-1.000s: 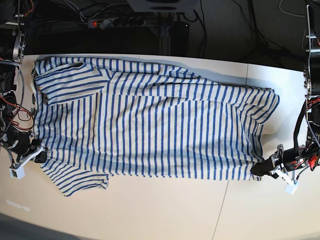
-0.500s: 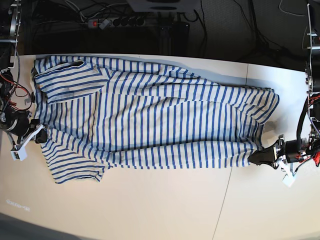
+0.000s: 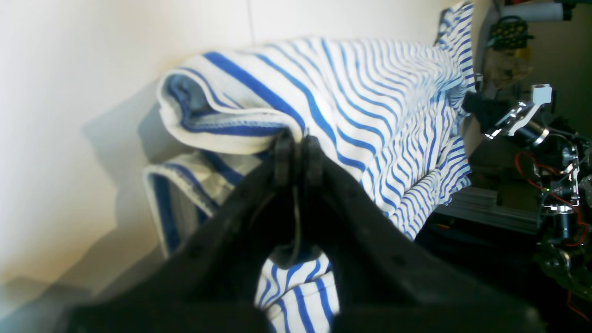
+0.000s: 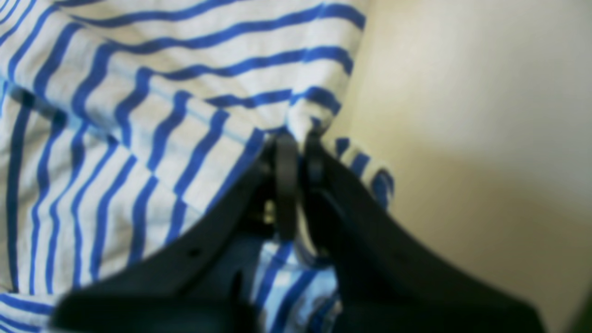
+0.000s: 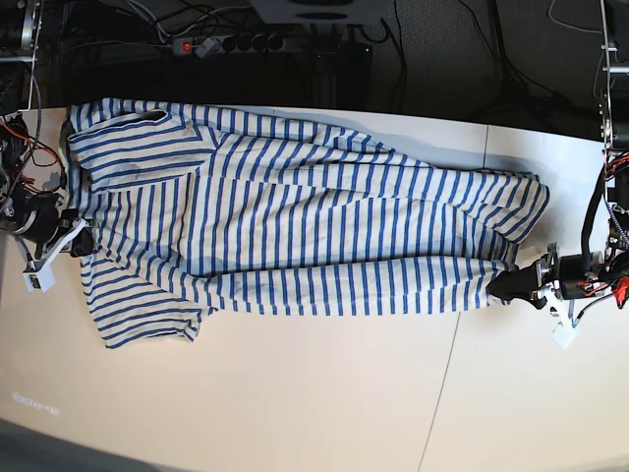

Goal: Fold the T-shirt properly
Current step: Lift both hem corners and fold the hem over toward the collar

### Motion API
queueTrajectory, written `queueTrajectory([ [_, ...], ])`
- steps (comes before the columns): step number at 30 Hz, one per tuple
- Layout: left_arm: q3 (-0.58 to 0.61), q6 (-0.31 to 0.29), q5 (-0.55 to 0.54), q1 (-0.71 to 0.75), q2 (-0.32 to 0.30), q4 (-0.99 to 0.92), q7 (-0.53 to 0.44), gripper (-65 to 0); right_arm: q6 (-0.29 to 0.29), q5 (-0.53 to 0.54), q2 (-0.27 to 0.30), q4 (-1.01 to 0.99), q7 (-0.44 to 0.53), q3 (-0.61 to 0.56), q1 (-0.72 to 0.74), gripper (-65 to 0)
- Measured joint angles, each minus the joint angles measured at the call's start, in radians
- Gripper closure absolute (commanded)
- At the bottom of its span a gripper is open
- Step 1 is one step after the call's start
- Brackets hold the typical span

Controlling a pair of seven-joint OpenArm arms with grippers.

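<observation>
As both closed grippers, left gripper [image 5: 503,286] and right gripper [image 5: 81,243], carry the T-shirt [image 5: 295,226]'s near edge farther onto its body, the lengthwise fold on the table [image 5: 324,403] advances.

Lower half of base view: the pale cream tabletop [image 5: 324,393] lies bare from the shirt's lower fold to the bottom edge, room to pass along its whole width.
Middle band: the white, blue-striped cotton T-shirt [image 5: 295,226] spans nearly the full width and blocks low passage there.
Left edge: the right gripper [image 5: 81,241], black with a white fitting, is clamped on the shirt's edge and fills that gap.
Right edge: the black left gripper [image 5: 503,285] is clamped on the hem corner; bare table lies above and below it.
Top edge: a dark power strip with cables [image 5: 236,43] crowds the space behind the table.
</observation>
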Motion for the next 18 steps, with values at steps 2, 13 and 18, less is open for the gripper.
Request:
queueTrajectory([
  [2,0.000,0.000,0.003,0.003,0.000,0.000,-0.011,0.0,0.000,0.000,0.000,-0.003,0.002,0.000,0.000,-12.1],
  [13,0.000,0.000,0.016,0.004,0.000,0.000,-0.034,0.0,0.000,0.048,-0.002,-0.006,-0.012,0.063,0.035,-35.8],
  [18,0.000,0.000,0.024,0.004,0.005,0.000,-0.034,0.0,0.000,0.053,0.000,-0.006,-0.015,0.083,0.103,-35.8],
])
